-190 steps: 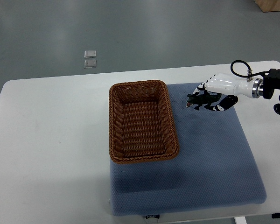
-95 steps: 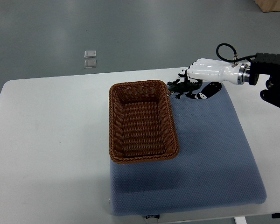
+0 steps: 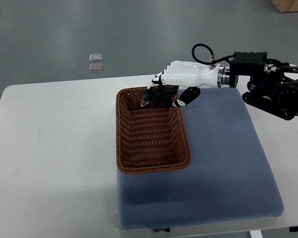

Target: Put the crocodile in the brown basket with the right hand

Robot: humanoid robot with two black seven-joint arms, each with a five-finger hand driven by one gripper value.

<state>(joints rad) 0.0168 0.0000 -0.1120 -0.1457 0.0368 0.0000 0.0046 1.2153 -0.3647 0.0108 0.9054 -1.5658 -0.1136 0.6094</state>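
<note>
The white right hand (image 3: 181, 75) is curled tight around the small dark green toy crocodile (image 3: 156, 95) and holds it just over the far end of the brown woven basket (image 3: 120, 144), so the carrying step looks nearly done. Next, I think, it should move a little toward the basket's middle, go lower and let go. The basket's far rim is close under the toy, but the inside has lots of room.
</note>
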